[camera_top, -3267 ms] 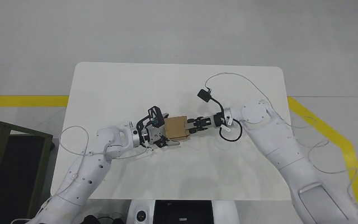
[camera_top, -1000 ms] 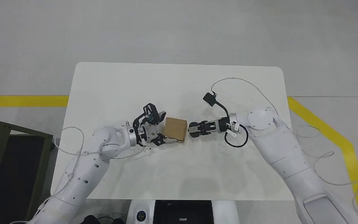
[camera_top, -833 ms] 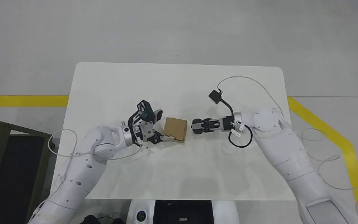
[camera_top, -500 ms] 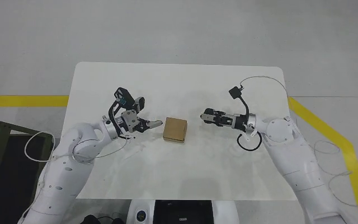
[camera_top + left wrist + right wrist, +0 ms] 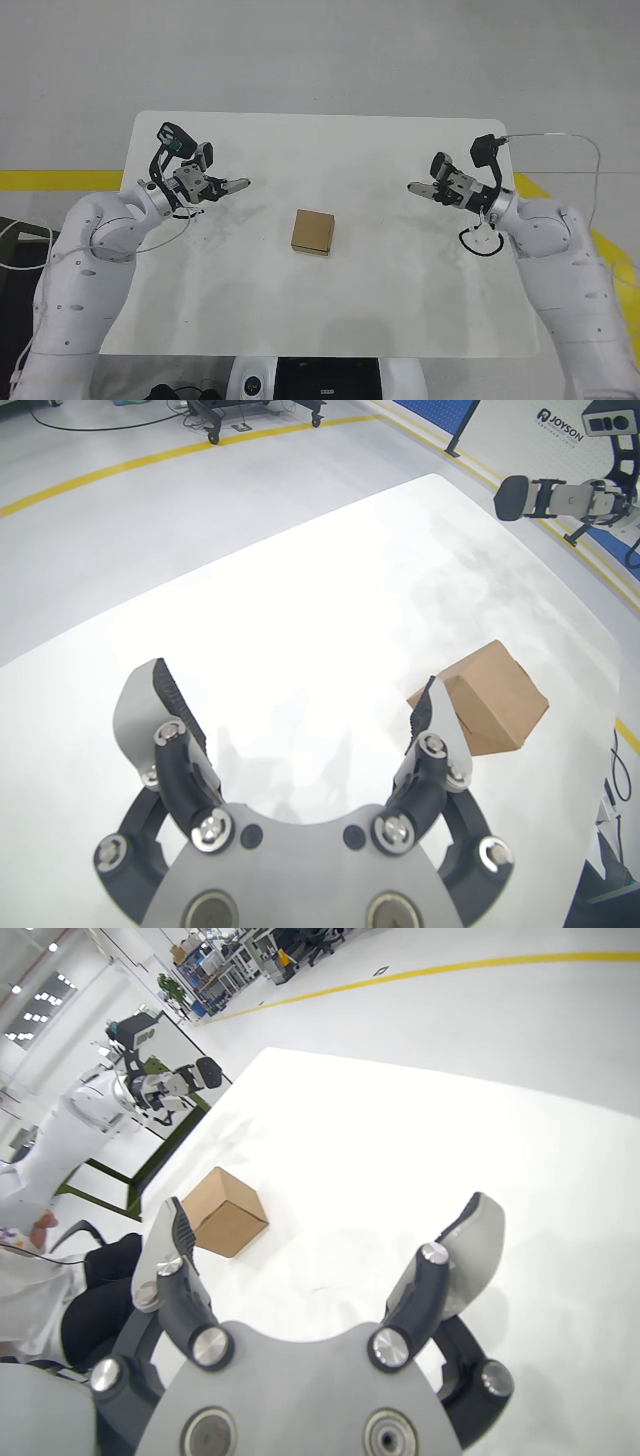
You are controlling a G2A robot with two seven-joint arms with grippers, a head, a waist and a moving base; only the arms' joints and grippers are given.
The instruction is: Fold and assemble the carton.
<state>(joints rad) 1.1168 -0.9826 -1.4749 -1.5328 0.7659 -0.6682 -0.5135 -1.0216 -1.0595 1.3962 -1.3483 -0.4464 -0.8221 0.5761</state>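
The folded carton [image 5: 313,232] sits on the table [image 5: 330,150], well apart from left gripper [image 5: 295,680] and right gripper [image 5: 325,1203], both fingers spread.

Arms [image 5: 85,255] white, glossy shells — thin white cables [image 5: 550,132] trailing off each. Wrist plate [image 5: 300,875] grey metal with silver screws [image 5: 212,830]; black links [image 5: 430,780] carry the jaws — silver fingers [image 5: 131,710], black ribbed pads [image 5: 175,700]. Black camera [image 5: 172,137] on each wrist.
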